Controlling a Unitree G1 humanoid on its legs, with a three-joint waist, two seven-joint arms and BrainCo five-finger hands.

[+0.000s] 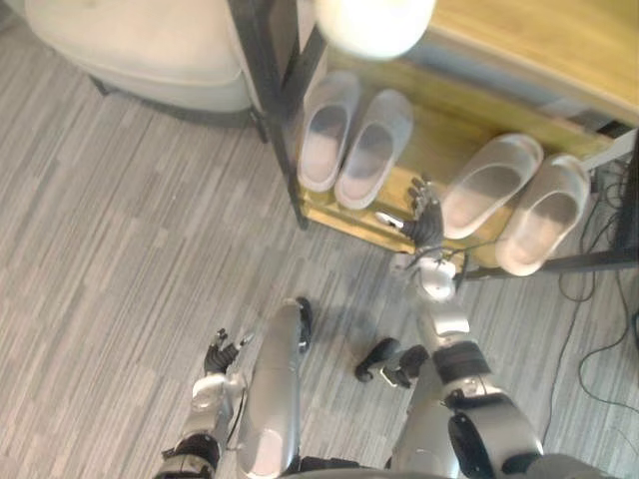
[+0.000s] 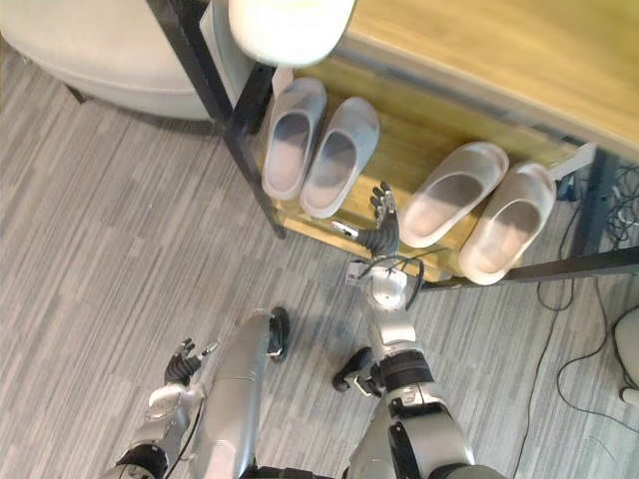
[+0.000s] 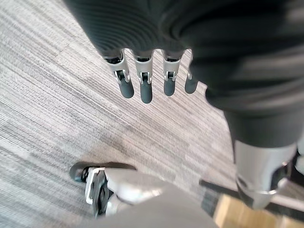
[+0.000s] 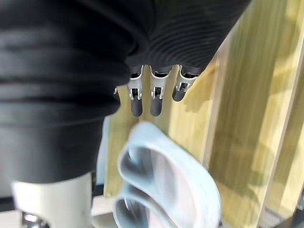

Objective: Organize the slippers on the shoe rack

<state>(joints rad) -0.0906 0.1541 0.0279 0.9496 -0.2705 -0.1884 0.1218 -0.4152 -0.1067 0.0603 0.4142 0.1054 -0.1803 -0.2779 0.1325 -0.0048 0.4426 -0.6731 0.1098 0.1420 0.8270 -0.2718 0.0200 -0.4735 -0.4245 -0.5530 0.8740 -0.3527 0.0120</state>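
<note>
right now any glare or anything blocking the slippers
Left eye view: a white rounded object at the top edge glares bright, just clear of the grey slippers. Right wrist view: the dark cover of the right hand hides much of the shelf.

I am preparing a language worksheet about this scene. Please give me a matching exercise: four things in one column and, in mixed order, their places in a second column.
Things:
1. grey slipper pair farther from the cables
2. grey slipper pair nearer the cables
3. right hand
4. left hand

Places:
A. over the carpet, away from the shoe rack
B. on the right part of the shelf
C. at the shelf's front edge, between the pairs, fingers straight
D. on the shelf's left part, by the black post

Pairs: 1-D, 2-B, 3-C, 4-A
</note>
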